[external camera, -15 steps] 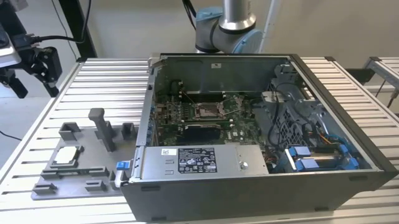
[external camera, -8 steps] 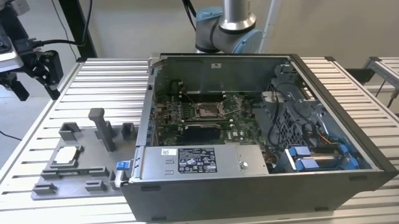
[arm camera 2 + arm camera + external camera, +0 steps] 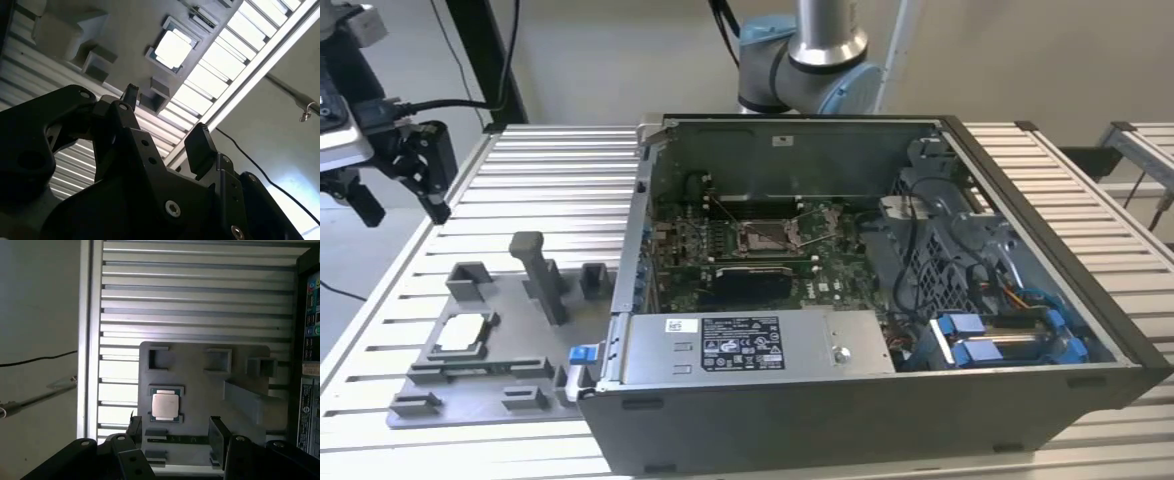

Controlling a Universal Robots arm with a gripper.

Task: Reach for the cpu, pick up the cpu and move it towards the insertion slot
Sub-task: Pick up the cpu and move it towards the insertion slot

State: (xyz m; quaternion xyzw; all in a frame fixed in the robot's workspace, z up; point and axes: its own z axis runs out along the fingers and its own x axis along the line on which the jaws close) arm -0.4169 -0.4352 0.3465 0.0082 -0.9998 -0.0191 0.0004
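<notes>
An open, empty hand (image 3: 175,431) hovers clear of the cpu (image 3: 165,406), which sits in a grey fixture (image 3: 200,390) on the worktop (image 3: 190,300); descending off-centre, a finger could strike the fixture's rim or tilt the cpu.

arm (image 3: 811,60): our silver link and blue-capped joint stand upright at the exterior view's top | gripper (image 3: 404,212): we hang at the exterior view's left, black fingers (image 3: 216,432) pointing down, spread wide, clasping nothing

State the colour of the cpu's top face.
The cpu is pale silvery-beige with a metallic sheen, clearest in the first wrist view.
</notes>
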